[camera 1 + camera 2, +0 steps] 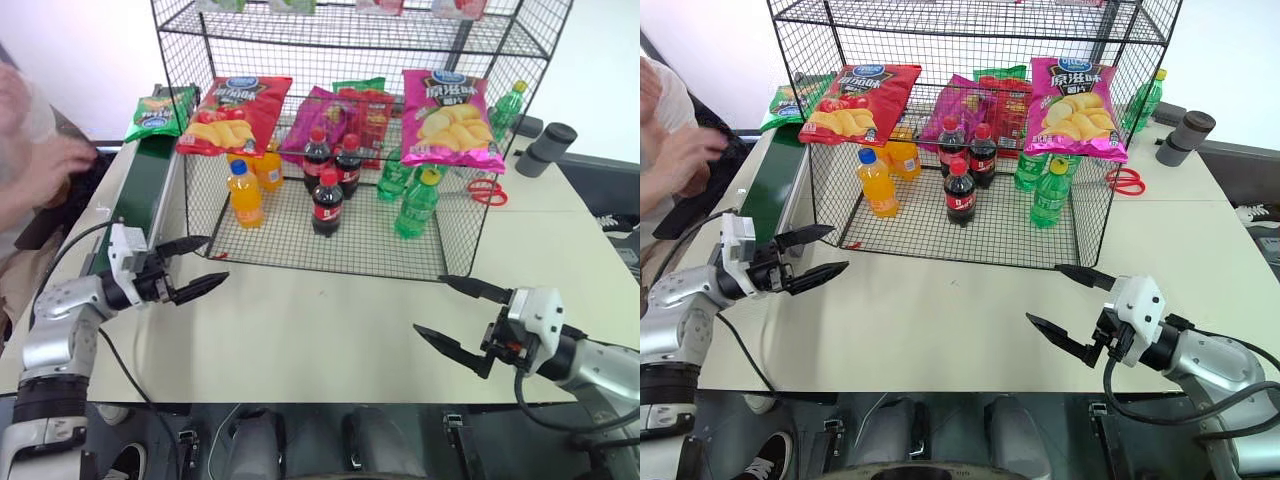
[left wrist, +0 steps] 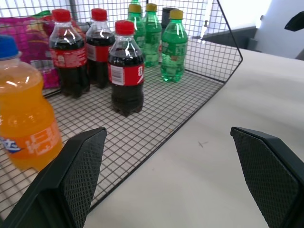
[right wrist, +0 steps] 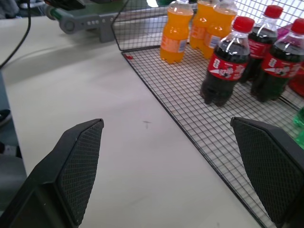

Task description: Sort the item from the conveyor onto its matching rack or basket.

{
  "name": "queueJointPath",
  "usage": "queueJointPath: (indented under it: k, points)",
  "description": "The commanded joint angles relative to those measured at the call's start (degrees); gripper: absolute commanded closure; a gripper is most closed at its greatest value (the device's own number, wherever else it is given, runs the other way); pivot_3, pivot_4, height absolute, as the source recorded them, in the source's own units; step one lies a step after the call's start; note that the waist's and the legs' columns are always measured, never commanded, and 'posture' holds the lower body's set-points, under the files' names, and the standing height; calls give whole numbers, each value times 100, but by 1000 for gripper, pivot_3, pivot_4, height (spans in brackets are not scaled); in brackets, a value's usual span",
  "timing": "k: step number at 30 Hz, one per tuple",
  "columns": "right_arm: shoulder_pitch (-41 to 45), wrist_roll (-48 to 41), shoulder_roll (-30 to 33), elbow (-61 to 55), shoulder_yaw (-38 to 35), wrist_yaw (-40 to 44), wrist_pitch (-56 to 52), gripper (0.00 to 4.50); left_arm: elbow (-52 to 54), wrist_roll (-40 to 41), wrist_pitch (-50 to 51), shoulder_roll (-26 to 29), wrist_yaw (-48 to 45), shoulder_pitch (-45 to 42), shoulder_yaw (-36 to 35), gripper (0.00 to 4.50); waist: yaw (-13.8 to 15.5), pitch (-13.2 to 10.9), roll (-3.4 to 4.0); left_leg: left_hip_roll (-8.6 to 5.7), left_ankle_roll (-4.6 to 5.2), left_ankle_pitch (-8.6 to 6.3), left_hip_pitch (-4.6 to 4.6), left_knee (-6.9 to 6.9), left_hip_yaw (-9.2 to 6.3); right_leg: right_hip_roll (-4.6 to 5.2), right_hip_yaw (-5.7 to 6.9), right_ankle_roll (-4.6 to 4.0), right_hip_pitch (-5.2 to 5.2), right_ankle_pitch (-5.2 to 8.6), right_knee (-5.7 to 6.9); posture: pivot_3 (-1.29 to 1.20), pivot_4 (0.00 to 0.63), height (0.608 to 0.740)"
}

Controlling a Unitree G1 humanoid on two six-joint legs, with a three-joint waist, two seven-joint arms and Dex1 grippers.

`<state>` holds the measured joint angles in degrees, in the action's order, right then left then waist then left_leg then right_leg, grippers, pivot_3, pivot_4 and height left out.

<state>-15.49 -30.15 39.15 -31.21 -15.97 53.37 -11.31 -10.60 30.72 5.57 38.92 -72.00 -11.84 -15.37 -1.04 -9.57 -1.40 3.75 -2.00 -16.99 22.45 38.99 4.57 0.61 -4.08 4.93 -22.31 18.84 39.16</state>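
Tabletop [image 1: 300, 340] occupied; we are judging the green crisp bag [image 1: 160, 112] light, slippery; both end effectors gaping, empty; neither pinching its sealed edge.

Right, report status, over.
Left gripper and right gripper open, empty. Green crisp bag on conveyor, untouched. Person's hand beside belt.

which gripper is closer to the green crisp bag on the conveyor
Left. The left gripper hangs open beside the conveyor, down the belt from the green crisp bag. The right gripper is open over the table's opposite near corner, far from it.
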Motion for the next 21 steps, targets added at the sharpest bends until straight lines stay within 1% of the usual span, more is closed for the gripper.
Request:
queueJointPath:
  k: [1, 5, 8, 10, 11, 12, 14, 18, 21]
  points:
    - [297, -206, 12, -31, 174, 45, -108, 31, 327, 1, -386, 114, 132, 98, -336, 0, 3, 0, -1, 0, 0, 0, 0, 0, 0, 0, 0, 0, -1, 0, 0, 0, 150, 740]
    - [853, -630, -76, 117, 462, 75, -532, 31, 379, -195, -827, 153, 357, 328, -541, 0, -6, 0, -1, 2, 0, 0, -1, 0, 1, 3, -1, -1, 0, 0, 0, 0, 150, 740]
    - [1296, -656, -81, 271, 831, 313, -613, 31, 301, -793, -2104, 268, 396, 569, -666, 0, -2, 0, -1, 3, 0, 0, 0, 0, 1, 5, -1, -2, -1, -1, 0, 0, 150, 740]
    - [1499, -486, -105, 379, 1035, 321, -584, 31, 382, -947, -2596, 355, 348, 744, -705, 0, 1, 0, -1, 4, 0, 0, 0, -1, 0, 5, -1, -2, -3, -1, 0, 0, 150, 740]
    - [1598, -481, -127, 417, 1126, 357, -586, 31, 502, -986, -2912, 396, 279, 915, -759, 0, 3, 0, -1, 4, 1, -1, 0, -1, 2, 7, -1, -2, -4, -1, -1, 0, 150, 740]
    - [1680, -623, -131, 443, 1173, 432, -684, 31, 537, -1198, -3384, 449, 332, 1049, -824, 0, -1, 2, -5, 4, 1, -1, 1, -1, 3, 8, -1, -2, -5, -1, -1, 0, 150, 740]
    - [1865, -720, -174, 545, 1235, 530, -713, 31, 497, -1546, -4035, 547, 536, 1290, -954, 0, 2, 2, -4, 5, 2, -2, 2, -2, 4, 13, -1, -3, -5, 0, -3, 0, 150, 740]
    - [2150, -563, -238, 774, 1373, 627, -632, 31, 198, -2126, -4973, 743, 976, 1595, -1137, 0, 2, 2, -4, 5, 3, -2, 1, -3, 5, 17, -2, -5, -5, -2, -3, 0, 150, 740]
    - [2368, -183, -336, 974, 1693, 658, -395, 31, -183, -3055, -5547, 784, 1874, 1908, -1680, 0, -2, 3, -5, 5, 3, -3, 0, -3, 6, 18, -1, -5, -5, -2, -3, 0, 150, 740]
